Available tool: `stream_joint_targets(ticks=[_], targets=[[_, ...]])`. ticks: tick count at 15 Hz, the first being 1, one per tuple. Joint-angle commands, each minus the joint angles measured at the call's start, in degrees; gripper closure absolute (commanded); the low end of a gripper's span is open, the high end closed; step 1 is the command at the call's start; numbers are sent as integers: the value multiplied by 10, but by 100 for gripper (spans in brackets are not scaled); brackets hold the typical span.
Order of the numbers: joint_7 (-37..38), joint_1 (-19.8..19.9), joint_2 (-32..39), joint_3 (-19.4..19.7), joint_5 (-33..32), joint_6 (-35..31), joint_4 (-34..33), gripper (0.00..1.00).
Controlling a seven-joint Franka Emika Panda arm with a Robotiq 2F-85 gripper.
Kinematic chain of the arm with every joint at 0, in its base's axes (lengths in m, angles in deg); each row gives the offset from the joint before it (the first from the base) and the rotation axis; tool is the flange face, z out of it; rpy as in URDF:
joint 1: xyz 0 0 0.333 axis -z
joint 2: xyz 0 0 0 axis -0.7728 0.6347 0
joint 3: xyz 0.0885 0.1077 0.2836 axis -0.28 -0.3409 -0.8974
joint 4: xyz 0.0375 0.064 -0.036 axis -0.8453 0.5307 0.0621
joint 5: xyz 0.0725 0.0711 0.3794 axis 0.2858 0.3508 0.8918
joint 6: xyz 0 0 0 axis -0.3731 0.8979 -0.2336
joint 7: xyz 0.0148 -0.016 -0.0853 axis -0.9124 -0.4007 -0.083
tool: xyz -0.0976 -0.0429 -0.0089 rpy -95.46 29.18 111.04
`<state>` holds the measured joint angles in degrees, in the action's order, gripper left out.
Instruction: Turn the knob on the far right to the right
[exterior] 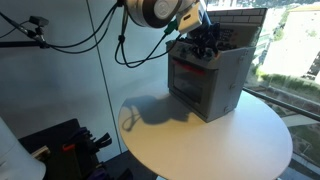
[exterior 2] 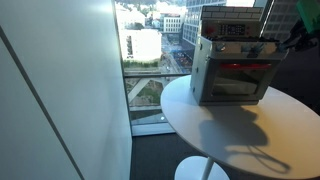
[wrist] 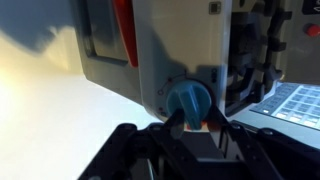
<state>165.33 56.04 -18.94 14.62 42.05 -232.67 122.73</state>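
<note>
My claw is at the front of the toaster oven. In the wrist view its 2 fingers stand on both sides of the blue knob. They seem to press on the knob, so I believe I am grasping it, though this picture is blurred and the contact is not sharp. The blue knob sits high on the grey front of the oven, close to its edge, and a red strip shows further along the same front.

In an exterior view the toaster oven stands on the round white table, on the side near the window. My claw reaches its upper front corner from above, with black cables hanging behind my arm. In an exterior view the oven shows its glass door with a red handle, and my arm comes in from the picture's edge to that end of the front. The knob itself is too small to see there.
</note>
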Motion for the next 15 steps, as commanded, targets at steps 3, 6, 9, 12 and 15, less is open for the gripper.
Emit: stream_joint_targets(ticks=[3, 6, 9, 12, 15], targets=[[2, -3, -15, -7, 10, -14, -5, 38], [-3, -2, -23, -9, 11, -17, -4, 13], [-7, -1, -33, -13, 9, -15, -2, 0], [-15, 0, -44, -19, 7, -10, 0, 0], [-33, 1, -56, -25, 10, 2, 4, 0]])
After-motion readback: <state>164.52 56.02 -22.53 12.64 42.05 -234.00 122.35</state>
